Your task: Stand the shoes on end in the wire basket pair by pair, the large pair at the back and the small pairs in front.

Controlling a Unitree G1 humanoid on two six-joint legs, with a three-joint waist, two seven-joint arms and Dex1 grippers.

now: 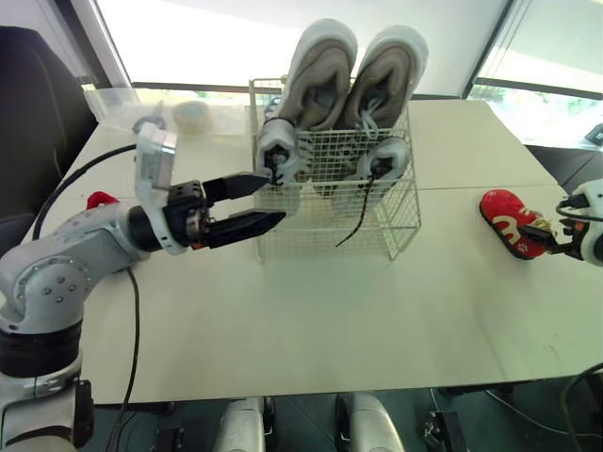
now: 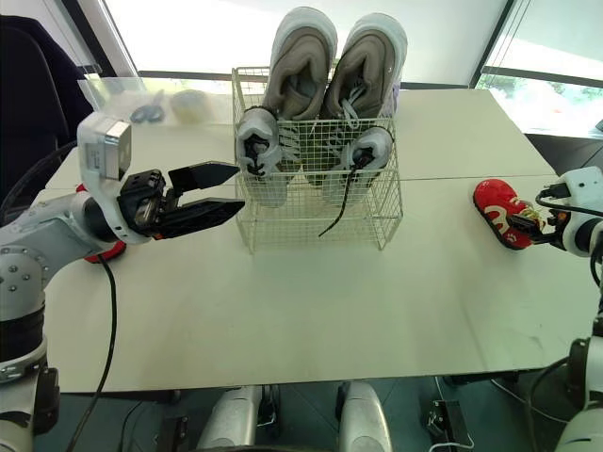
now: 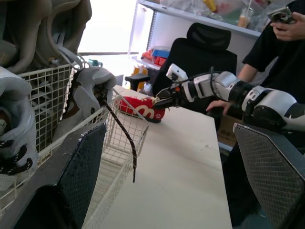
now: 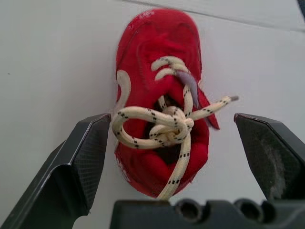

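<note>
- The wire basket point(image 1: 400, 221) sits on the white table point(image 1: 330, 320), near the far side.
- Two big grey shoes point(image 1: 320, 71) stand on end, side by side, at the back of the basket. They stick up high over its rim.
- Two small grey shoes point(image 1: 278, 151) stand in front of the big ones, one at each front corner, and lean on the wire.
- A black lace point(image 1: 356, 212) hangs down from the small shoe on the right, through the front of the basket.
- The left claw point(image 1: 275, 198) is up over the table, just beside the left front corner of the basket. Its two black fingers are spread apart and it has nothing in them.
- A small red shoe point(image 4: 157, 81) lies on the table, well off to the right of the basket. Its cream lace point(image 4: 159, 126) is tied in a bow.
- The right claw point(image 2: 529, 228) is at the heel end of the red shoe. It is wide open, with one finger on each side of the shoe, and the fingers are not touching it.
- A bit of something red point(image 2: 104, 250) shows by the left arm, but the arm hides most of it.
- The left wrist view shows a person in black point(image 3: 281, 43) past the end of the table, next to a black chair point(image 3: 209, 47).
</note>
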